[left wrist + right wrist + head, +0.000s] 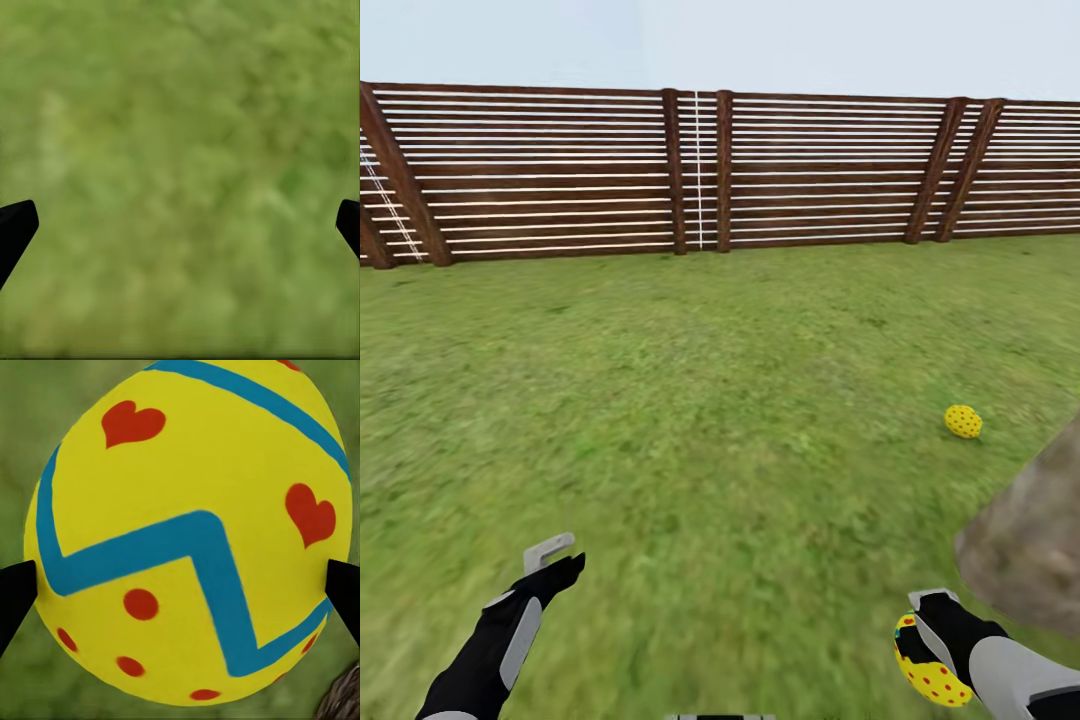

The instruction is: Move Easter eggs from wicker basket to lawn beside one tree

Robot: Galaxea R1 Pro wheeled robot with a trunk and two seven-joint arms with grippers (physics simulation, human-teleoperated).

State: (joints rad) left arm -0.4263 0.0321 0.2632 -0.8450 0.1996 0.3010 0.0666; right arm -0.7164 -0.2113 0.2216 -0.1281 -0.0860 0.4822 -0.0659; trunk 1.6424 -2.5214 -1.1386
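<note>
One egg [963, 421] on lawn [710, 400] at 2 o'clock, near tree trunk [1030, 540] | right claw [926, 655] clamps second egg [191, 536] | left claw [555, 562] spread wide, empty

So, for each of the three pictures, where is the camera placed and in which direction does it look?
Head view: on the head, looking forward and down over the lawn to the fence; shows left gripper, right gripper, a lying egg.
Left wrist view: along the open fingers at grass.
Right wrist view: along the fingers at the held egg.
Shared: held egg, trunk.
</note>
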